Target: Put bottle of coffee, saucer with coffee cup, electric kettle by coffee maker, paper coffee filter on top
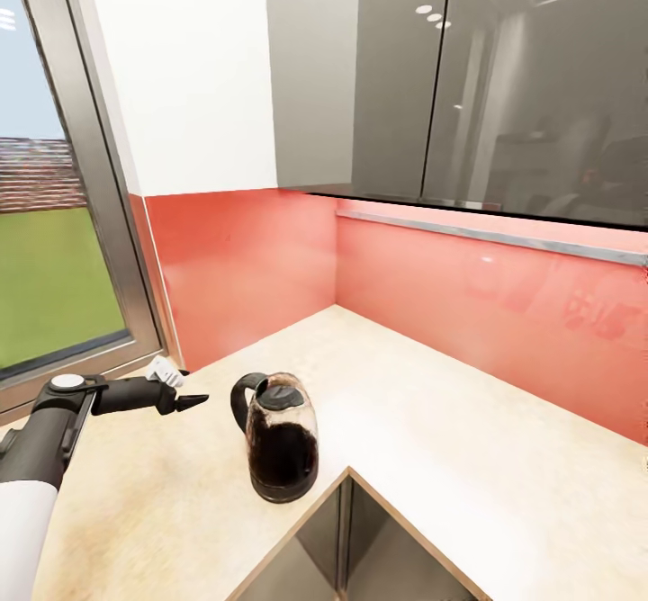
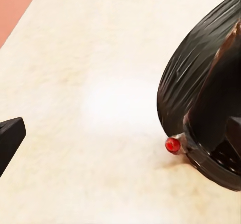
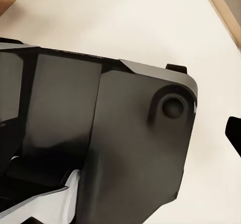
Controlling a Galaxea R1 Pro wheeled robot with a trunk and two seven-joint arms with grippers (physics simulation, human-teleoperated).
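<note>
The kettle (image 1: 282,446) stands upright on the countertop (image 1: 423,421) by its inner front corner, handle facing the left gripper (image 1: 191,400). That gripper hovers just beside the handle, empty; its opening cannot be judged.

Bright, even light; ceiling-lamp glare on glossy cabinets (image 1: 450,70); wrist views soft, possibly blurred.

We saw the glass kettle (image 1: 281,439) upright on the tan countertop (image 1: 423,421). Its black handle faced left, and dark liquid filled it.
</note>
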